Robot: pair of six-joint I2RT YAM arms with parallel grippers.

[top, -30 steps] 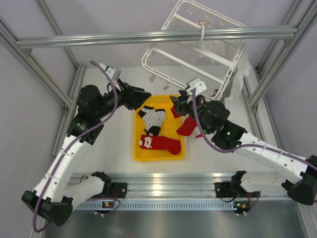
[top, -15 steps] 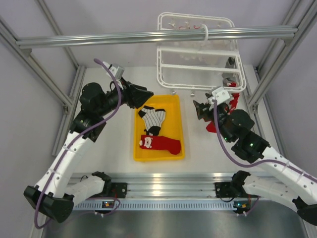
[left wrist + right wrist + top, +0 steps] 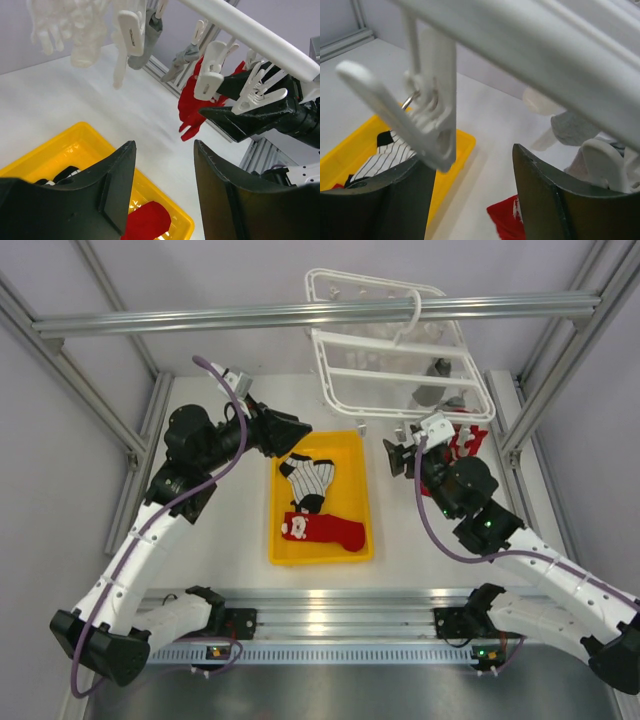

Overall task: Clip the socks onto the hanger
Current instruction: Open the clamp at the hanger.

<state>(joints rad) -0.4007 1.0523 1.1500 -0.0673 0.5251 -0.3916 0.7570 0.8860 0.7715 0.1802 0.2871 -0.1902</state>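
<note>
Socks lie in two places. A striped sock and a red sock rest in the yellow tray at the centre of the overhead view, the striped one nearer the top. A second red sock hangs right of centre, under the lower right corner of the hanger. That white frame hangs tilted by its hook from the grey beam across the top of the view, with small clips dangling from its rails. The left gripper hovers at the tray's upper left corner, its jaws moderately apart with nothing between them. The right gripper sits just right of the tray, beside the hanging red sock and below the hanger's lower rail; its jaws are partly open and hold nothing. In the right wrist view a white clip dangles close in front of the fingers; whether it touches the one at the left of that view cannot be told.
</note>
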